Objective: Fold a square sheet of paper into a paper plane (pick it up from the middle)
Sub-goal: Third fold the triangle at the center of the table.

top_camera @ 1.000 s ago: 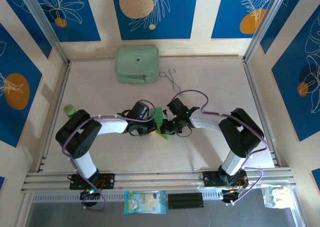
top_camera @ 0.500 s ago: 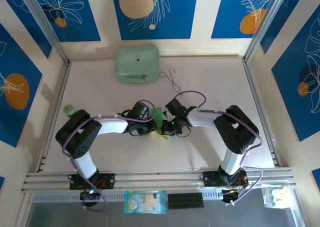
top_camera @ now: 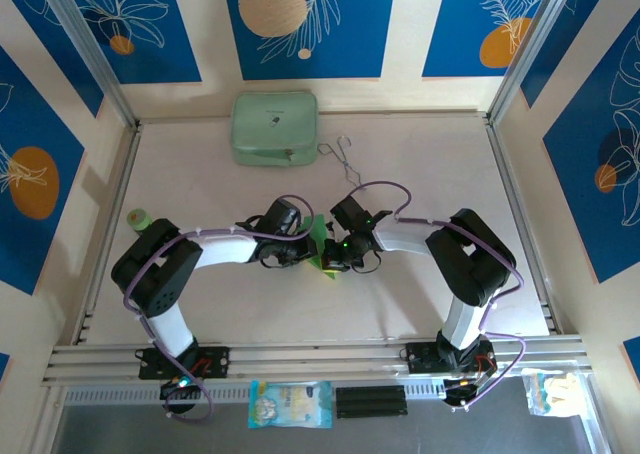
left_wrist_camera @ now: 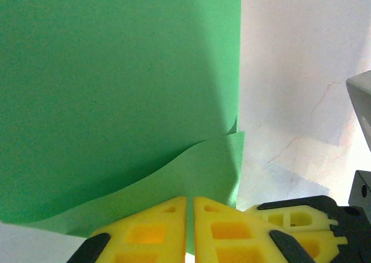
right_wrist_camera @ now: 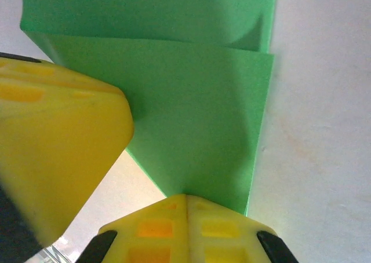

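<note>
Square sheet of paper (right_wrist_camera: 191, 130) looks thin, light, floppy; best held near folded edges. Left tool (left_wrist_camera: 190, 201) is slightly open; right tool (right_wrist_camera: 186, 198) pinches it closed.

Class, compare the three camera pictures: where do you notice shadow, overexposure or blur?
Left wrist view: a broad shadow darkens the upper sheet of paper, while the table beside it is washed out. Right wrist view: the large yellow finger at the left is soft, too near the lens. Top external view: evenly lit and sharp.
</note>
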